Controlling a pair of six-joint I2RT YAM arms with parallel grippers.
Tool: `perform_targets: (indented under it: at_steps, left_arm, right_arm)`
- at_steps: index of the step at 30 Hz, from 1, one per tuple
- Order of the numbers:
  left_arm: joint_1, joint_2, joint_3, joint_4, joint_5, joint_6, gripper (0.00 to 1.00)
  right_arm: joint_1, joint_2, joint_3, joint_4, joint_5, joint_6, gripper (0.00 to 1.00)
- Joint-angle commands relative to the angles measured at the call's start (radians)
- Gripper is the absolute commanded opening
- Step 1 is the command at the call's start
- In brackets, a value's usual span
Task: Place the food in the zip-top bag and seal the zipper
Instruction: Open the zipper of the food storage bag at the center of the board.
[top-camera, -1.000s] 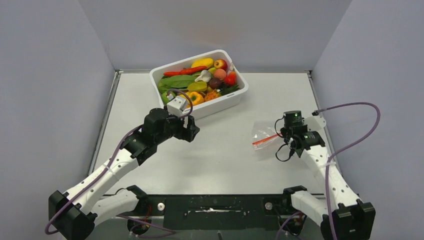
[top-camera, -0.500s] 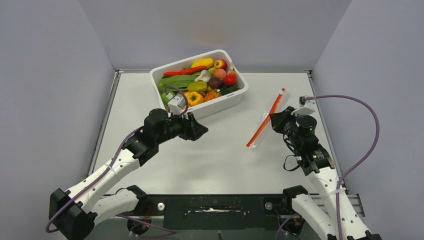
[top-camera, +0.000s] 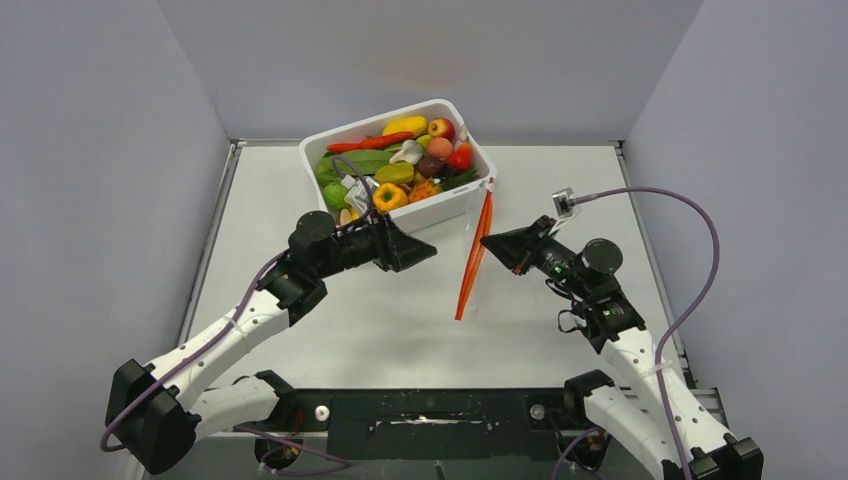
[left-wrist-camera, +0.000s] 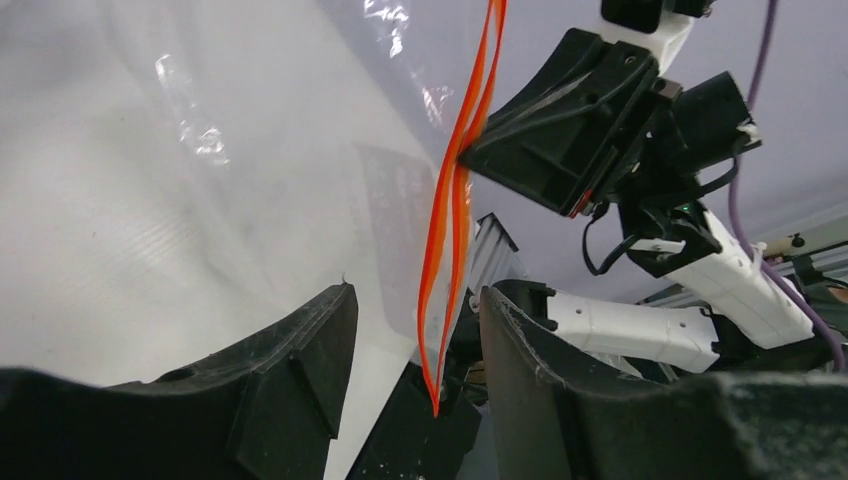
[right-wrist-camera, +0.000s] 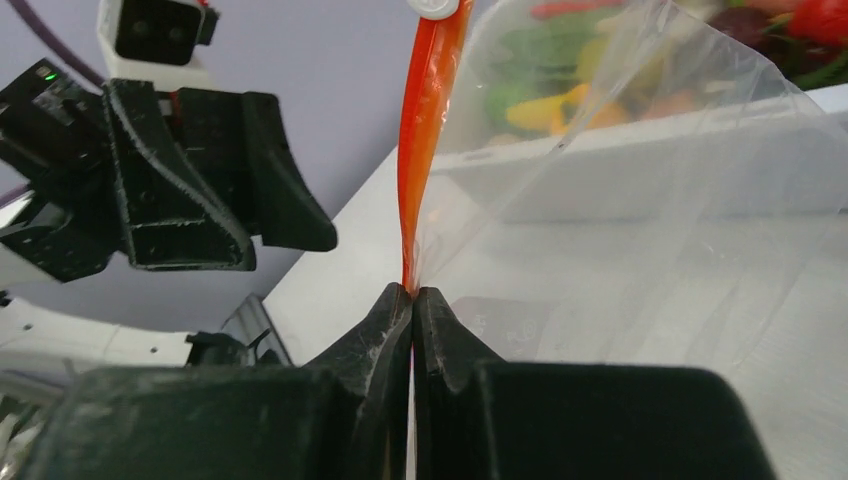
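Note:
The clear zip-top bag (right-wrist-camera: 650, 200) hangs in the air over the middle of the table, with its red-orange zipper (top-camera: 472, 255) standing nearly upright. My right gripper (top-camera: 488, 243) is shut on the zipper (right-wrist-camera: 420, 150) about halfway along it. My left gripper (top-camera: 428, 256) faces it from the left. Its jaws are open and still short of the zipper, with nothing between them. The food (top-camera: 395, 165), a heap of glossy toy fruits and vegetables, lies in the white tub behind. Some of the food (right-wrist-camera: 540, 110) shows blurred through the bag.
The white tub (top-camera: 440, 208) stands at the back centre, just behind the bag's upper end. A white slider (top-camera: 490, 183) caps the top of the zipper. Grey walls enclose the table on three sides. The right arm's purple cable (top-camera: 650, 195) arcs over the right side.
The right arm has swung the bag left to the table's middle and turned the zipper nearly upright. The left gripper has moved right towards it, and its jaws have narrowed.

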Motion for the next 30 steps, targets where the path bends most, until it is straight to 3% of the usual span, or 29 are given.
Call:
perform_targets:
  at_steps: [1,9,26,28,30]
  left_arm:
    - [-0.004,-0.017,-0.003,0.174,0.035,-0.048,0.47]
    - [-0.006,0.058,-0.002,0.270,0.138,-0.040,0.44]
    - [-0.009,0.084,-0.061,0.416,0.194,-0.076,0.44]
    - [-0.008,0.085,-0.062,0.419,0.191,-0.068,0.37]
    - [-0.009,0.079,-0.070,0.435,0.185,-0.065,0.12]
  right_arm:
    - [0.065,0.034,-0.008,0.277,-0.128,0.072,0.00]
    - [0.190,0.093,0.024,0.297,-0.129,0.032,0.00]
    - [0.253,0.158,0.050,0.289,-0.119,-0.002,0.00]
    - [0.259,0.166,0.053,0.290,-0.121,-0.009,0.00]
    - [0.262,0.172,0.051,0.285,-0.116,-0.014,0.00]
